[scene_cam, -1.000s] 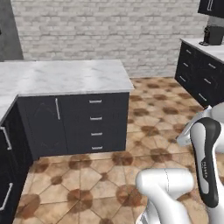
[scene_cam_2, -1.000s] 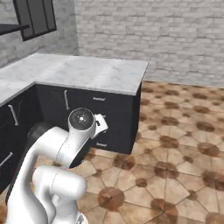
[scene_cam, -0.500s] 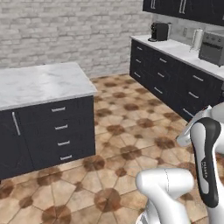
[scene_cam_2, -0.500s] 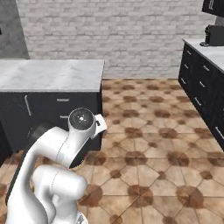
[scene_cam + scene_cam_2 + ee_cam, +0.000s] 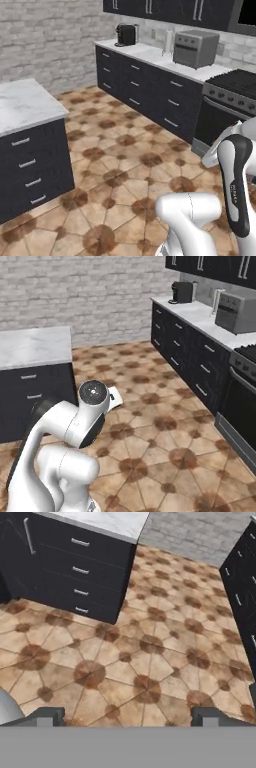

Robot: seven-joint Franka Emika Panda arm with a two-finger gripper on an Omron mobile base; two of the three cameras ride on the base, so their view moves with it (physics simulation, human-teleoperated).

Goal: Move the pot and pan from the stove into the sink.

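The stove (image 5: 239, 82) stands at the right edge of the left base view, a black cooktop with dark grates over a steel front with knobs. The right base view catches its left corner (image 5: 246, 354) above the dark oven door. The pot, the pan and the sink are out of view. In the hand view my gripper (image 5: 128, 716) is open, its two dark fingertips (image 5: 50, 714) far apart, with nothing between them. It hangs over bare tiled floor, far from the stove.
A marble-topped island with dark drawers (image 5: 26, 107) (image 5: 33, 347) (image 5: 75, 549) stands to the left. Along the right wall runs a dark cabinet row (image 5: 150, 95) with a coffee machine (image 5: 126, 35) and a toaster oven (image 5: 196, 48). Open tiled floor (image 5: 150, 421) lies between.
The whole picture has swung: the base has turned right. The island slid to the left and the wall counter and the stove came into view. The gripper stays open.
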